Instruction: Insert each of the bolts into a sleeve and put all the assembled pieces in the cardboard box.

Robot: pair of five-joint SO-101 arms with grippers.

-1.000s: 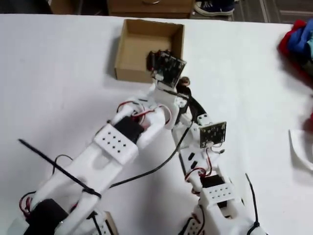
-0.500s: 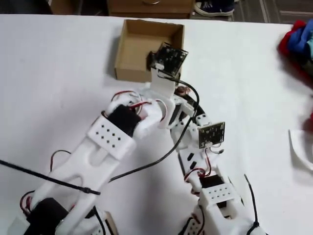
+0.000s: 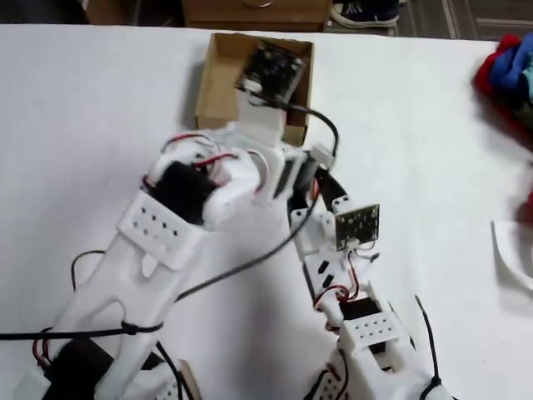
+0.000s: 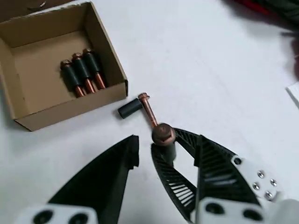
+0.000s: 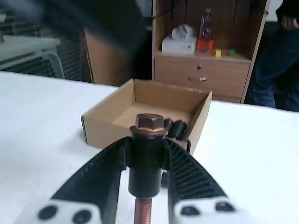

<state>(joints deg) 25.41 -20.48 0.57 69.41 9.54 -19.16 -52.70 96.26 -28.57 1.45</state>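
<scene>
My right gripper [image 5: 147,151] is shut on a black sleeve [image 5: 146,165] held upright, with a copper bolt [image 5: 148,123] standing in it. From above, the same bolt head [image 4: 162,134] sits between the ribbed fingers [image 4: 212,163]. My left gripper [image 4: 145,142] hangs open just above and beside it, holding nothing. The two grippers meet just in front of the cardboard box [image 3: 212,96]. The cardboard box [image 4: 70,109] holds three assembled pieces [image 4: 81,74]. A loose sleeve [image 4: 129,108] and a loose bolt [image 4: 148,112] lie on the table by the box's corner.
Red and blue cloth [image 3: 508,67] lies at the table's right edge, with a white object [image 3: 512,258] nearer the front. A black cable [image 3: 250,267] runs across both arms. Open white table lies left of the box.
The left arm has lifted and swung toward the box, so its wrist camera now sits over the box. The right arm has stayed nearly still with its piece.
</scene>
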